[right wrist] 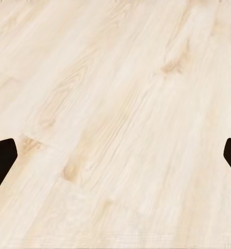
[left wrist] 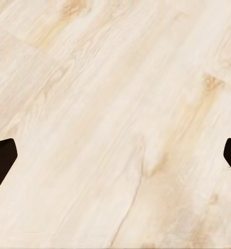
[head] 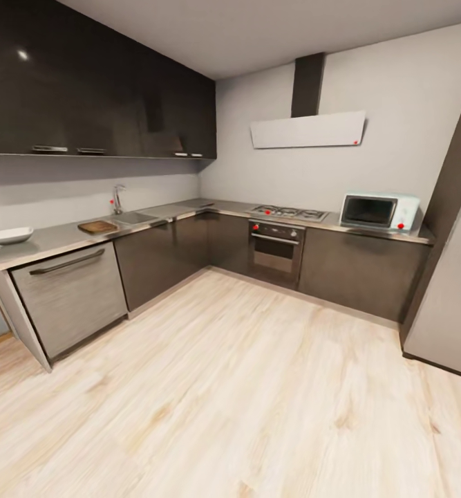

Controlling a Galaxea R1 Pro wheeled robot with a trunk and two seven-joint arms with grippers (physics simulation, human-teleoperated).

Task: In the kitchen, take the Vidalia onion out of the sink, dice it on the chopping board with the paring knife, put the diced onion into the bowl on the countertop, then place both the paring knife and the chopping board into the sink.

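I'm out on the pale wood floor (head: 258,387), facing an L-shaped kitchen w/ dark cabinets. The grey metallic countertop (head: 57,238) runs along the left wall, turns the corner and carries on along the back wall.

On the left run: the white bowl (head: 9,236) sits near the counter's near end, above the grey dishwasher front (head: 71,294). Further along, the brown chopping board (head: 97,226) lies flat, just beside the sink (head: 135,218). Bowl and board are well apart. Faucet (head: 118,198) stands behind the sink. Can't make out the knife or onion from here, too small/far.

Back wall: gas hob (head: 287,213) w/ oven (head: 275,250) under it, range hood (head: 307,129) above. Light-coloured microwave (head: 379,211) sits on the counter right of the hob. Fridge (head: 451,304) at far right edge. Dark upper cabinets (head: 99,90) over the left run.

My left gripper (left wrist: 115,166), in left wrist view: dark fingertips (left wrist: 1,161) at opposite edges of the frame, spread wide, nothing between them but floor planks. My right gripper (right wrist: 115,166), in right wrist view: same, tips (right wrist: 1,161) far apart, jaws gaping, holding nothing, floor below.
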